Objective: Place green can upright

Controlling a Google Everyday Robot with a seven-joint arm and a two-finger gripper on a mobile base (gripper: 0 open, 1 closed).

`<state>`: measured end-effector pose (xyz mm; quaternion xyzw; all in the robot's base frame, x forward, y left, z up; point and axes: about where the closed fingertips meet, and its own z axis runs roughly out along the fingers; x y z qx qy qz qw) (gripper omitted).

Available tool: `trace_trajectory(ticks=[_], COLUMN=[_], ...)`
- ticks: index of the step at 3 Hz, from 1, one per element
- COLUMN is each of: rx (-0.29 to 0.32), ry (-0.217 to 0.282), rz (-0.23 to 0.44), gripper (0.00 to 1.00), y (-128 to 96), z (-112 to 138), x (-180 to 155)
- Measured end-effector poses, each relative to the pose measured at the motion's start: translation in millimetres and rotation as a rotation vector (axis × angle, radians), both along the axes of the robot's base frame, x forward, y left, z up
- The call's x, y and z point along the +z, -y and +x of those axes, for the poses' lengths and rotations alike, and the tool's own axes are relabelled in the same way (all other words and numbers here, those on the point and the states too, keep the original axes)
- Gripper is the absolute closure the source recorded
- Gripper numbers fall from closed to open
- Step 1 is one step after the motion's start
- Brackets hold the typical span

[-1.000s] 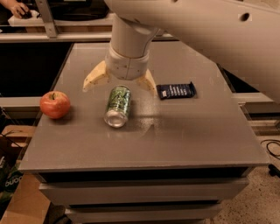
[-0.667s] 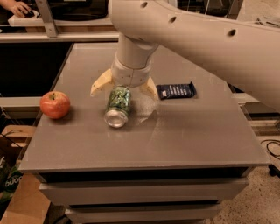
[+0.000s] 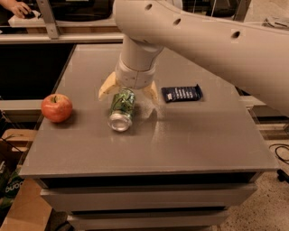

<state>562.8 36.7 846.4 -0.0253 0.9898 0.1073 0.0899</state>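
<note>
The green can lies on its side on the grey table, its silver end facing the front edge. My gripper hangs from the big white arm right above the can's far end. Its two pale fingers are spread apart, one to the left of the can and one to the right. The can sits between them and is not held.
A red apple sits near the table's left edge. A flat dark-blue packet lies to the right of the gripper. A person's hand shows at a desk behind, top left.
The gripper has come lower and slightly right over the can's far end. The can, apple and packet have not moved.
</note>
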Motion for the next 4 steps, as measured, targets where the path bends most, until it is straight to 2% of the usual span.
trace_trajectory(ticks=[2,3,4], rx=[0.016,0.018,0.017], ry=[0.007,0.039,0.104], rz=[0.011,0.018,0.023], gripper=[0.62,0.86,1.0], y=[-4,1,7], z=[2,3,3], x=[2,15,37])
